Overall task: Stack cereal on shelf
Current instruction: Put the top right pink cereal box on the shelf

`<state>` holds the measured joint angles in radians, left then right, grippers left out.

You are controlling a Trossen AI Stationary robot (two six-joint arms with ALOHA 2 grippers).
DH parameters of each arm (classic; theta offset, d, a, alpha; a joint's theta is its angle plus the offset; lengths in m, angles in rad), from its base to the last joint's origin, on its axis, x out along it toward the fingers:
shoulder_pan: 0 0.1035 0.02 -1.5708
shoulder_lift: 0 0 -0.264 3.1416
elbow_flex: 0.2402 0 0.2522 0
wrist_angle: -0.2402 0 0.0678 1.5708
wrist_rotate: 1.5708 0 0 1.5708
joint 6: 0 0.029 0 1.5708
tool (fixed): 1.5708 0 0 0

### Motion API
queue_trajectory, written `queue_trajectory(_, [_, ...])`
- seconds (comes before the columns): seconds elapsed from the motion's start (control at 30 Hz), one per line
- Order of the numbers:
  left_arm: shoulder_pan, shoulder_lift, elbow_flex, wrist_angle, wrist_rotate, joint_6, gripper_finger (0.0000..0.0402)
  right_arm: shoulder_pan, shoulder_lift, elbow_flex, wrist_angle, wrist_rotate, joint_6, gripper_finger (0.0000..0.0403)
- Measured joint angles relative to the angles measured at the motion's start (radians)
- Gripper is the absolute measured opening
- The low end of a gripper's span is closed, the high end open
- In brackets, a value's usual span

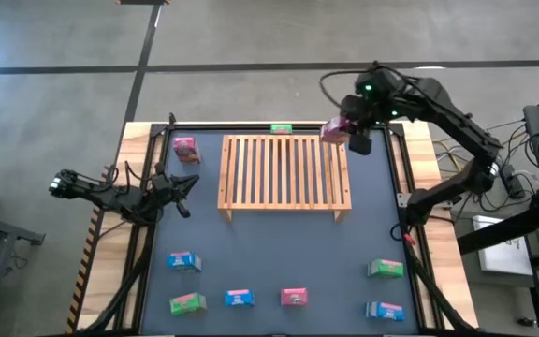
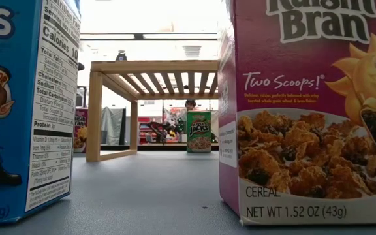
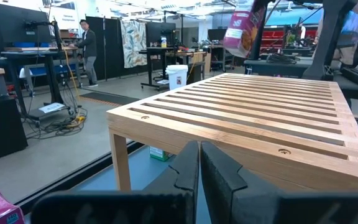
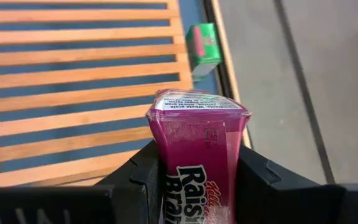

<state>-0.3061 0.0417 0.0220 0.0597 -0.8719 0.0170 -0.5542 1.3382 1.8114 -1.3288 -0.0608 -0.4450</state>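
- Currently the right hand (image 1: 347, 131) is clamped on a pink cereal box (image 4: 197, 146), carried in the air over the far right corner of the shelf (image 1: 284, 174); nothing rests on the slats yet.
- The left hand (image 1: 178, 187) waits low at the shelf's left side, fingers (image 3: 185, 174) pressed together and holding nothing.
- Risk: the box is gripped across its narrow faces and the cardboard looks slightly pinched. If released while tilted, or too near the shelf edge, it could tip off onto the bench (image 1: 279, 253).
- Risk: the slatted top has gaps. A box set down with an edge over a gap may rock or lean.
- Risk: a green box (image 1: 282, 129) sits on the bench just beyond the shelf's far edge, near the carried box; a low sweep of the arm could knock it.
- Another pink box (image 1: 186, 149) stands near the far left corner, close to the left arm.
- Six more boxes stand along the near side of the bench, well apart from the shelf, including a blue box (image 1: 240, 299) and a third pink box (image 1: 294, 297).
- Nothing stands between the carried box and the slats below.
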Motion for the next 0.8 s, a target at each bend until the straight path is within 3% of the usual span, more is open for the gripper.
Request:
queue_trajectory(0.47, [0.000, 0.000, 0.000, 0.000, 0.000, -0.004, 0.0000, 0.044, 0.297, 0.305, -0.242, 0.001, 0.008, 0.0130])
queue_trajectory(0.8, [0.000, 0.000, 0.000, 0.000, 0.000, -0.004, 0.0000, 0.058, 0.326, 0.324, -0.242, -0.062, -0.011, 0.0133])
